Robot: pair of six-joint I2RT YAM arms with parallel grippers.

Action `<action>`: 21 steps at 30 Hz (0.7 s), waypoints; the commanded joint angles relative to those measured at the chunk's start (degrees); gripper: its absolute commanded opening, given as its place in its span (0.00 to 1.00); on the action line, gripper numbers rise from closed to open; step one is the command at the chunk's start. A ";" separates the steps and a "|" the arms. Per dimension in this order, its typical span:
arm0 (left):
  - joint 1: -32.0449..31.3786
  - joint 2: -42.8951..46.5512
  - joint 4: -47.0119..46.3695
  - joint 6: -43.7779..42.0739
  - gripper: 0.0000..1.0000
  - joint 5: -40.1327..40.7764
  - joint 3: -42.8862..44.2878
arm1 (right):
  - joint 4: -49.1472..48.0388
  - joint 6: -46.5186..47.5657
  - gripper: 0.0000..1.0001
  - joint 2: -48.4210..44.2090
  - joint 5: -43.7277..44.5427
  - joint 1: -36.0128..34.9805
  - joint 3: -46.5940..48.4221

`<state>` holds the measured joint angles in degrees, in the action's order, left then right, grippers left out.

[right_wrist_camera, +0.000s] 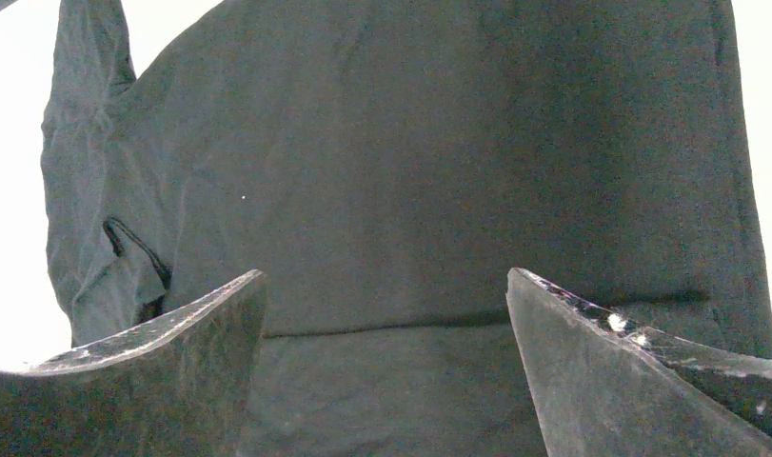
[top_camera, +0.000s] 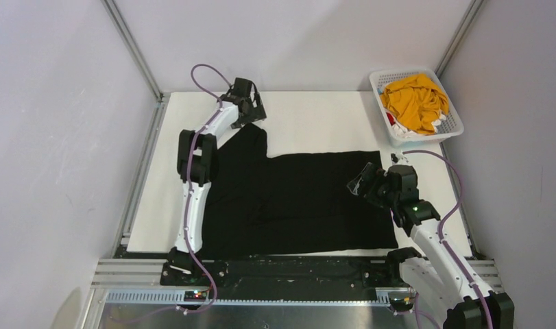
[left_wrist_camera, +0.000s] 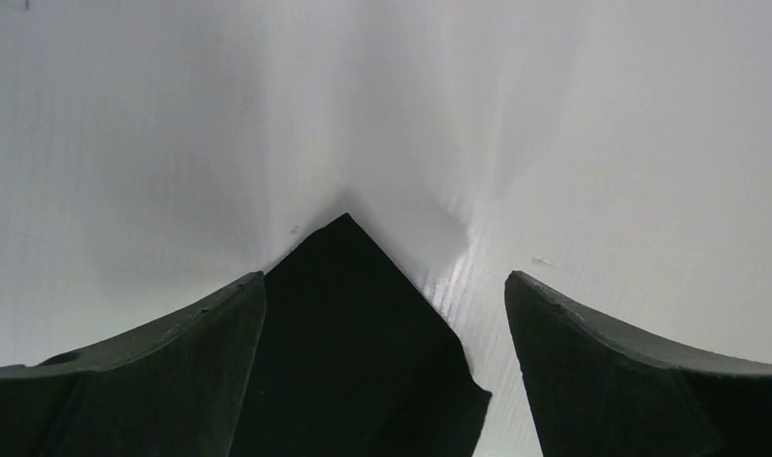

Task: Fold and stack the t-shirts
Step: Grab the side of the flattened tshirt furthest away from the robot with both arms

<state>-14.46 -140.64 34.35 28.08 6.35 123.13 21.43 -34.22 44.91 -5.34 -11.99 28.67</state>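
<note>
soft black t-shirt (top_camera: 295,199) spread flat on smooth white table (top_camera: 316,116)
left gripper (top_camera: 252,113) and right gripper (top_camera: 358,184): jaws wide apart, gripping nothing

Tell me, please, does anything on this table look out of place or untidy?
Nothing looks spilled or damaged. The black t-shirt lies flat, but one sleeve sticks out at the far left, its corner under the open left tool. The yellow t-shirt is crumpled in the basket, which sits askew on the table.
</note>
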 commanded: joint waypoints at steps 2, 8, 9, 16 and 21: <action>0.95 -0.46 0.27 4.79 1.00 0.27 2.19 | -1.89 1.13 0.99 -0.61 -0.69 0.41 1.39; 0.94 0.43 0.74 6.29 0.99 -5.26 -1.40 | -1.47 1.10 0.99 -1.27 -0.76 0.48 1.21; 0.88 1.11 0.86 6.07 1.00 -5.59 -2.57 | -1.48 1.09 0.99 -1.30 -0.74 0.48 1.12; -0.81 3.32 1.77 3.46 0.96 -7.23 -7.51 | -1.80 1.10 0.99 -1.48 -1.63 0.54 0.48; -2.35 4.35 3.24 2.14 0.85 -3.31 -8.22 | -1.54 1.26 0.99 -1.49 -2.00 0.61 0.30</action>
<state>-14.70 -138.15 32.84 31.46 2.63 116.77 21.15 -34.20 44.18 -6.48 -11.70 28.64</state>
